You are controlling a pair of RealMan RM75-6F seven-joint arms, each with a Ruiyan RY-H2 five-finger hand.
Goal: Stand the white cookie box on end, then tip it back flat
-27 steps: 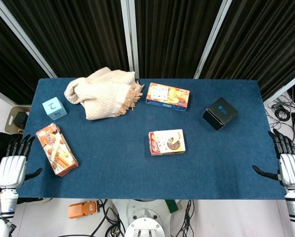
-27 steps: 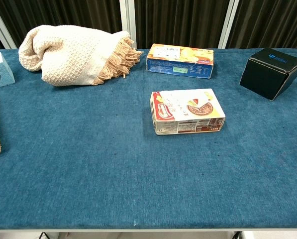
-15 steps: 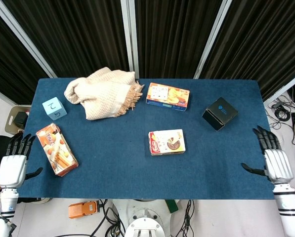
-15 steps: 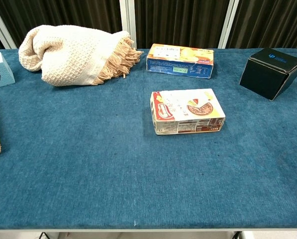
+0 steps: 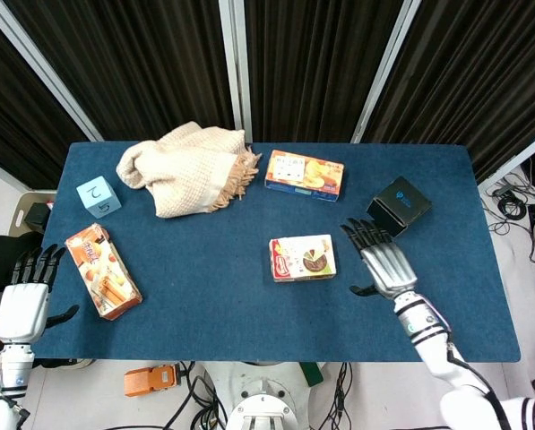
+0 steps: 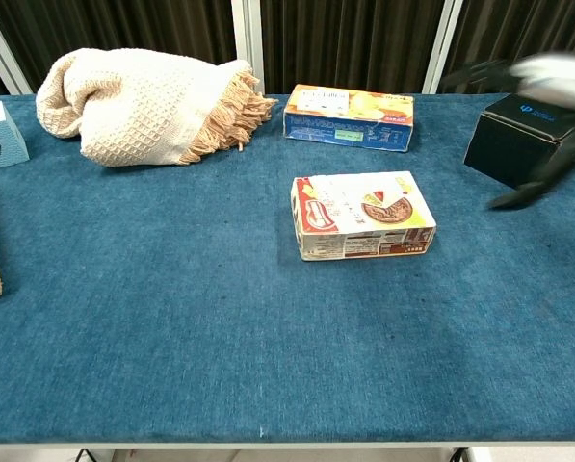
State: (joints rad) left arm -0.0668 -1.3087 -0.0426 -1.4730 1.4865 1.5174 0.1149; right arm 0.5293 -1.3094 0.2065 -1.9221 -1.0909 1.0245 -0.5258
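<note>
The white cookie box point(image 5: 303, 258) lies flat near the middle of the blue table point(image 5: 231, 296); the chest view shows the same box point(image 6: 362, 216) with its printed top face up. My right hand point(image 5: 382, 258) hovers open just to the right of it, fingers spread, not touching it. In the chest view that right hand point(image 6: 547, 82) is a blur at the upper right, above the black box. My left hand point(image 5: 25, 300) hangs open off the table's left front corner, far from the cookie box.
A black box point(image 5: 399, 205) stands right behind my right hand. A blue-and-orange snack box point(image 5: 304, 175) lies at the back, a cream knitted cloth point(image 5: 188, 167) at back left, a light-blue cube point(image 5: 99, 196) and an orange biscuit box point(image 5: 103, 270) at the left.
My right hand has swept in from off the table's right edge to just right of the white cookie box. The left hand and the box have stayed put.
</note>
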